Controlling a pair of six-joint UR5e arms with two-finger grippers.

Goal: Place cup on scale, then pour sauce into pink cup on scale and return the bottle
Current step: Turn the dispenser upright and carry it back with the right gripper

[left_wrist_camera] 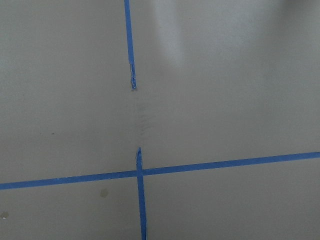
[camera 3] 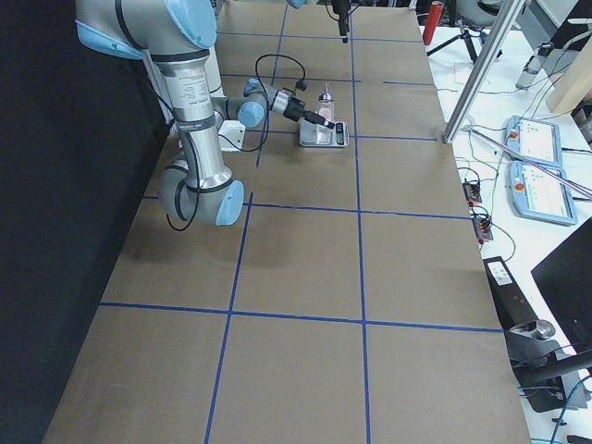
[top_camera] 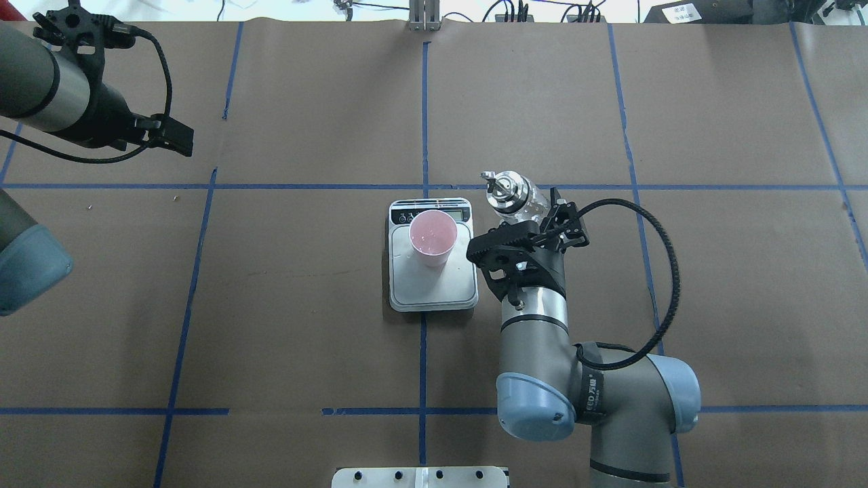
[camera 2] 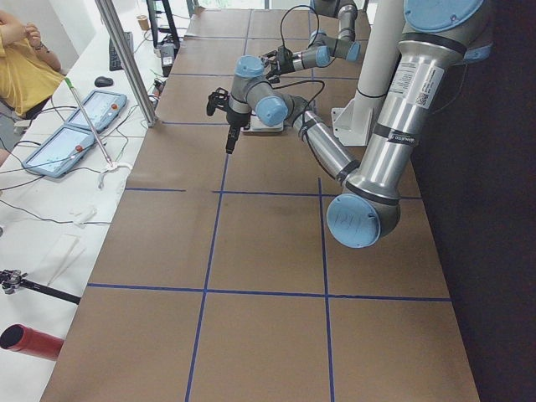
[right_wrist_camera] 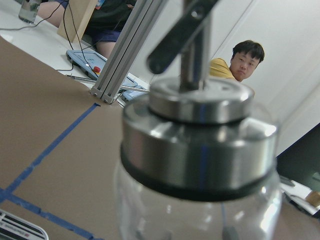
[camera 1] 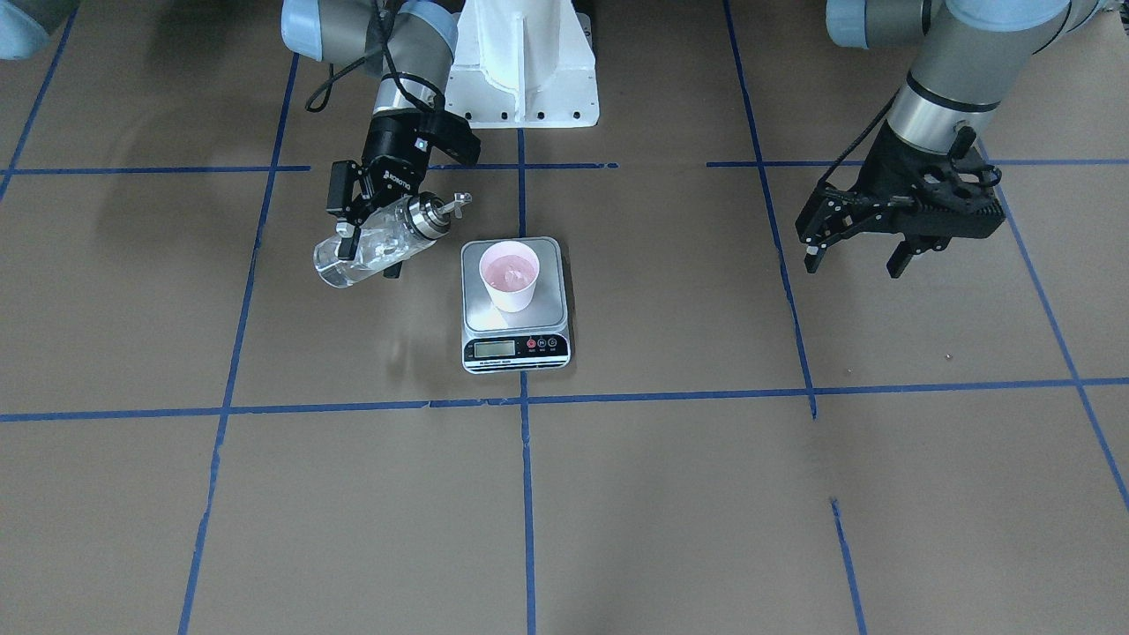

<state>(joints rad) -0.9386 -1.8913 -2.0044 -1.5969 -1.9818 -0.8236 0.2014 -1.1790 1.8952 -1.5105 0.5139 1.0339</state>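
brown paper table, bottle leaning toward the cup

brown paper is covering the whole table, and blue tape is dividing it into big squares. a white desk is running along the side opposite the robot, carrying control tablets, with a person in yellow at it. the robot's white mount is standing at the table's edge.

the right arm is reaching forward from the base, its wrist angling toward the scale. the left arm is hanging well apart on the robot's left. the left gripper is pointing down over bare paper, fingers spreading wide and holding nothing.

the scale is lying flat at the table's middle, its display strip facing away from the robot. the right gripper is clamping the glass body of the bottle just beside the scale on the robot's right, up off the paper. the bottle's long axis is leaning, with the silver cap pointing toward the scale and its spout stopping short of the cup's rim. the cup is standing upright on the platform, mouth up, pinkish inside.
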